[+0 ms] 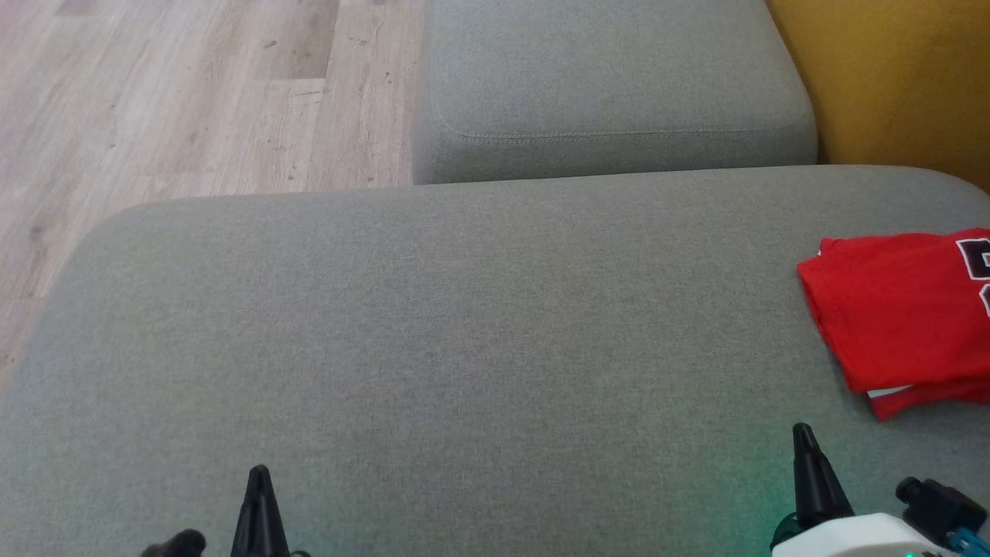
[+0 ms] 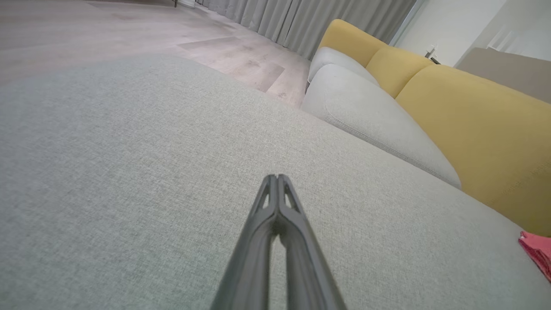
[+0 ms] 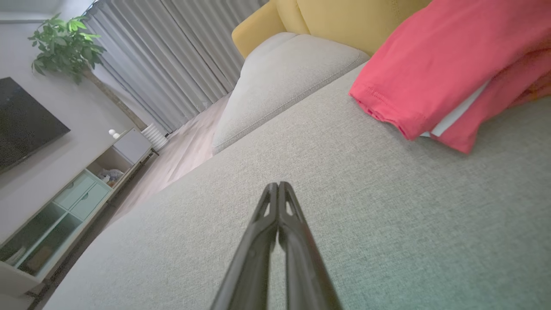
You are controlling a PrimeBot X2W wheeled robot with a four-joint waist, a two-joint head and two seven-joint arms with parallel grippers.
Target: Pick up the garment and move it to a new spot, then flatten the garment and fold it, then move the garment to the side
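Seemingly at the last step, already set aside. Finds left claw (image 1: pixel 259 472) pressed together, empty, over the grey sofa seat (image 1: pixel 464 325); right claw (image 1: pixel 803 430) likewise; red garment (image 1: pixel 897 309) lying folded, probably, at the seat's right edge, partly cropped. Calls for checking only.

Nothing fully legible anywhere. One mark only: dark print (image 1: pixel 976 267) with white outline on the red garment (image 1: pixel 897 309), at the garment's right end, cut by the frame edge. Fragment too partial to read; letter or digit, cannot tell. No brand or label readable on the garment.
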